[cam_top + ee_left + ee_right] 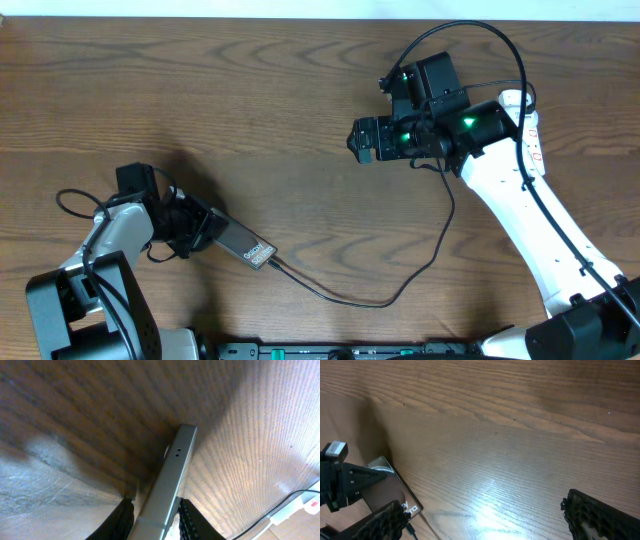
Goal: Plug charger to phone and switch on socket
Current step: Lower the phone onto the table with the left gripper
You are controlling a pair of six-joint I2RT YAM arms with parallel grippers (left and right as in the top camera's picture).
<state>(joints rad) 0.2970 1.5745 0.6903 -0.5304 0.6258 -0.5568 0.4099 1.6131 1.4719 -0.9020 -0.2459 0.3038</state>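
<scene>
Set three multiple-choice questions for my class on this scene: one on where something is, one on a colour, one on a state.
1. Where is the phone?
A) between the fingers of the left gripper
B) under the right arm
C) standing on a shelf

2. What colour is the charger cable that runs from the phone?
A) white
B) black
C) red

3. How is the right gripper?
A) shut on the cable
B) shut on the phone
C) open, holding nothing

Answers: 1 A, the left wrist view shows a finger on each side of it. 2 B, it shows as a thin black line. 3 C, its fingers stand wide apart with only table between them.
</scene>
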